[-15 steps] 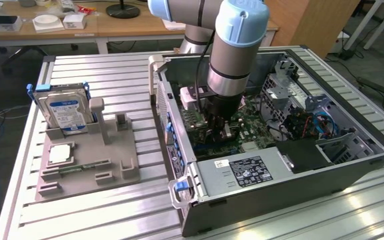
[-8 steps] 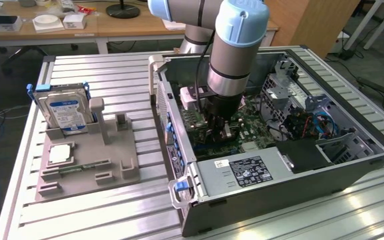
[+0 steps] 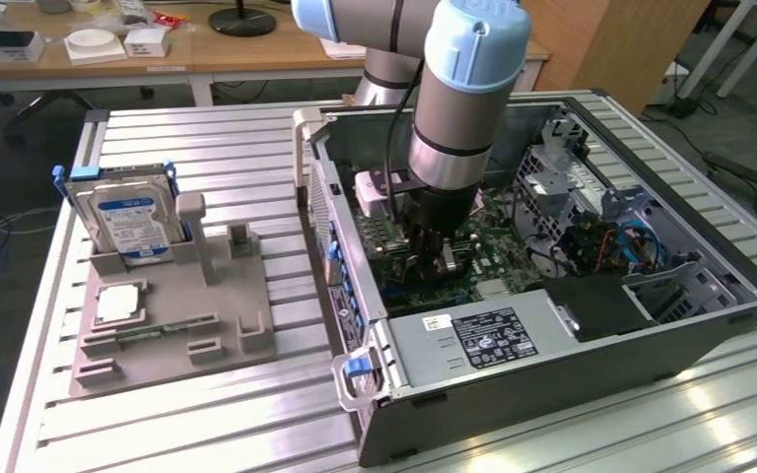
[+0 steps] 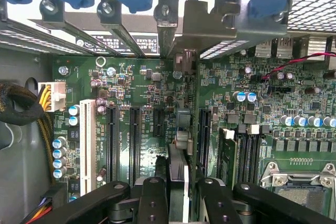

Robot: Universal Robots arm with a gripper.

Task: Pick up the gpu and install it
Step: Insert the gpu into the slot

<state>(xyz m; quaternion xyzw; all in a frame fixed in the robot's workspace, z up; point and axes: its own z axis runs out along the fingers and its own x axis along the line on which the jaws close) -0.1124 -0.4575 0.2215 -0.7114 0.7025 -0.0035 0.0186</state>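
Inside the open grey metal computer case [image 3: 694, 320], the thin dark gpu card [image 4: 178, 182] stood edge-on, its fan face unseen; the black fingers [image 4: 153, 203] around it were cut off below.

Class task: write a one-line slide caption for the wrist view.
Gripper releases the gpu edge-on in its slot on the green motherboard inside the computer case.

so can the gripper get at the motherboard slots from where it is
Probably yes: the case lies open, and the gripper, opening around the gpu, hangs inside just above the slots, with nothing visible between.
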